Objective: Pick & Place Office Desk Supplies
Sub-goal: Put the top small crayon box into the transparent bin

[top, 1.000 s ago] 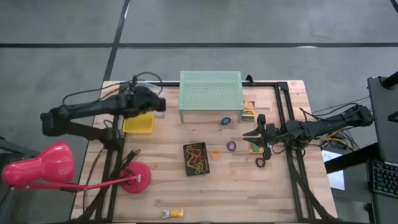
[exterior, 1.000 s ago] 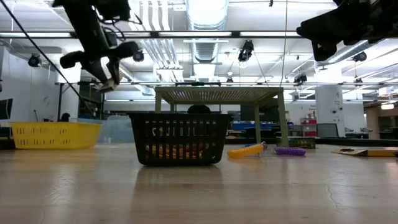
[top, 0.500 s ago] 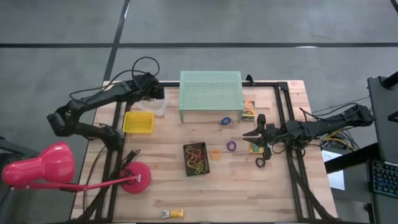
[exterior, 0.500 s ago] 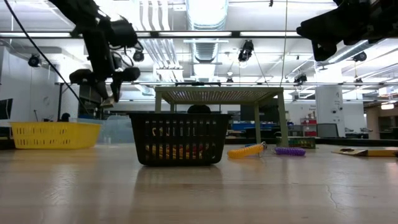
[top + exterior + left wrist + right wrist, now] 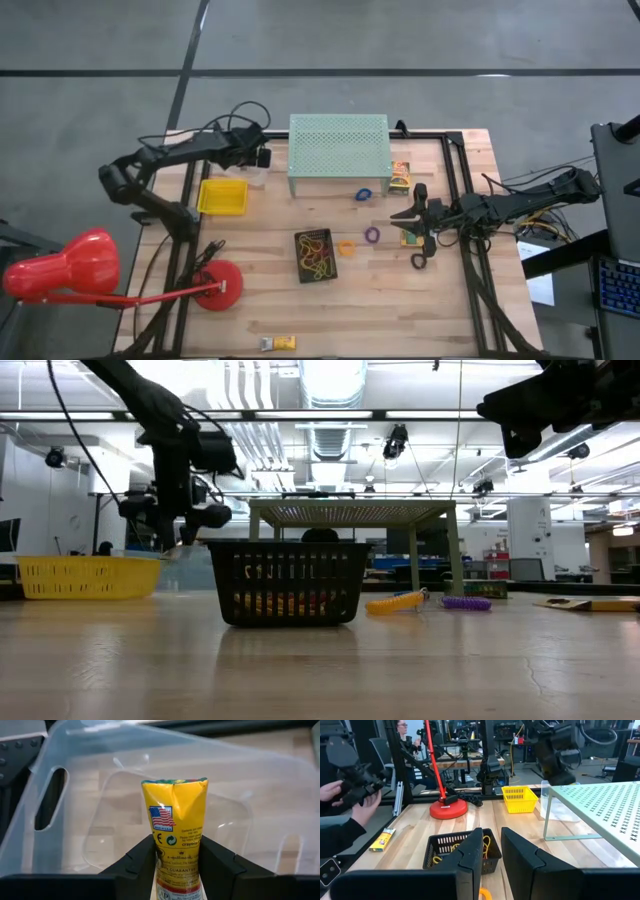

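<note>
My left gripper [image 5: 258, 160] [image 5: 175, 842] is shut on a little yellow printed box [image 5: 175, 810] and hangs over a clear plastic bin [image 5: 150, 765] [image 5: 254, 174] beside the mint-green stand [image 5: 338, 150]. My right gripper [image 5: 405, 226] [image 5: 491, 840] waits at the table's right side, open by a narrow gap and touching nothing. Rubber bands lie in a black basket [image 5: 315, 255]. An orange band [image 5: 347, 247], a purple band [image 5: 372, 235] and a blue ring [image 5: 363, 194] lie flat on the wood. More yellow boxes lie by the stand [image 5: 400, 177] and at the near edge [image 5: 280, 343]. My left gripper pinches the yellow box between its two fingers [image 5: 142, 862], on the box's two broad faces at its lower part [image 5: 172, 855]. The box's printed end [image 5: 175, 785] sticks out past the fingertips. The fingers point down, and the box is lifted clear above the bin's floor.
A yellow basket [image 5: 222, 196] stands next to the clear bin. The pink lamp [image 5: 60, 272] with its round base [image 5: 217, 287] takes up the near left corner. A person's hands [image 5: 350, 785] show beyond the table's left side in the right wrist view.
My left gripper has brought the yellow box down closer to the table, over the clear bin beside the stand. My right arm has kept still.
</note>
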